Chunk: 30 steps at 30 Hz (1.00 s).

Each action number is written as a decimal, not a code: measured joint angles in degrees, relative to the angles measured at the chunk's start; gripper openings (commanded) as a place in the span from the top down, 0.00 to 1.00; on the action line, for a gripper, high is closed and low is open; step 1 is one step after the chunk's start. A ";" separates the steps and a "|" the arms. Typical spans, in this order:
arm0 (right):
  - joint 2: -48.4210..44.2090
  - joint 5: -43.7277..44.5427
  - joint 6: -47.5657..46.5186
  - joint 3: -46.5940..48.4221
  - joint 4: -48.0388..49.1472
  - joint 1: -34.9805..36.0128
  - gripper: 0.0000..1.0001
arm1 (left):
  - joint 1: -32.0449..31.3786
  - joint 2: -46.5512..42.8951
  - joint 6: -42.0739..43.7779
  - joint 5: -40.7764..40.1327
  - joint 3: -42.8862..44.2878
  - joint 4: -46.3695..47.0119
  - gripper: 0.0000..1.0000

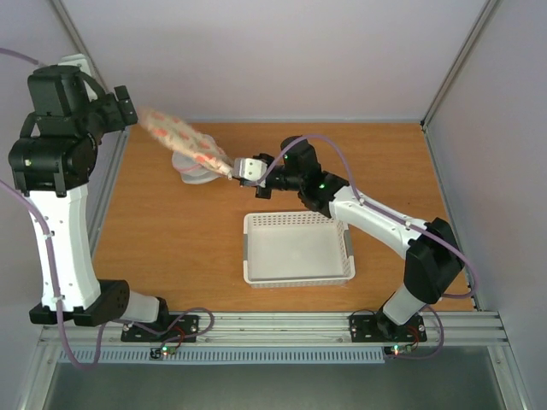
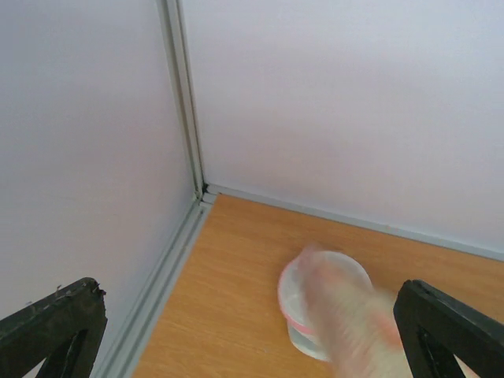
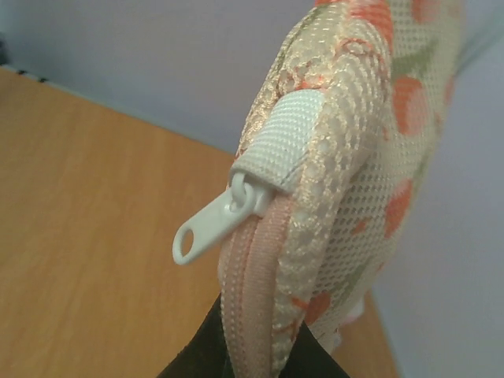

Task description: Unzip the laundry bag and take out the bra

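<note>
The laundry bag point(image 1: 184, 141) is up in the air over the far left part of the wooden table point(image 1: 162, 239), slanting from high on the far left down toward the middle. The right gripper point(image 1: 236, 170) is clenched on its lower right end. In the right wrist view its dark fingers point(image 3: 197, 362) pinch the bag's edge just below the white zipper pull point(image 3: 209, 228). The pull sits under a white fabric tab point(image 3: 279, 142), and the pink zipper trim point(image 3: 248, 299) below it looks closed.

The left gripper point(image 1: 130, 107) is raised at the bag's upper end. Its fingers point(image 2: 59, 327) are spread wide, released, with the bag a blur between them; I cannot tell if they touch it.

A round white mesh pouch point(image 1: 192, 177) lies on the table under the bag. A white basket point(image 1: 295, 277) sits nearer, right of centre.
</note>
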 measured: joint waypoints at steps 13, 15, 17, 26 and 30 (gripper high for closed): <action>1.57 -8.70 -10.82 13.09 -26.71 -0.52 0.99 | -10.47 -9.66 43.21 38.36 -18.47 -10.27 0.01; 1.64 -9.42 -12.09 13.66 -29.14 -0.52 0.99 | -16.48 -11.52 50.60 37.53 -24.35 -12.33 0.01; 1.66 -10.27 -13.62 14.08 -31.63 -0.52 0.99 | -20.90 -12.85 56.94 34.18 -29.44 -12.66 0.01; 1.66 -10.71 -19.80 15.69 -38.75 -0.31 0.99 | -28.37 -13.14 70.05 23.96 -34.23 -10.23 0.04; 1.66 -11.85 -22.25 15.98 -39.87 0.07 0.99 | -29.03 -13.11 70.51 22.05 -36.37 -7.61 0.18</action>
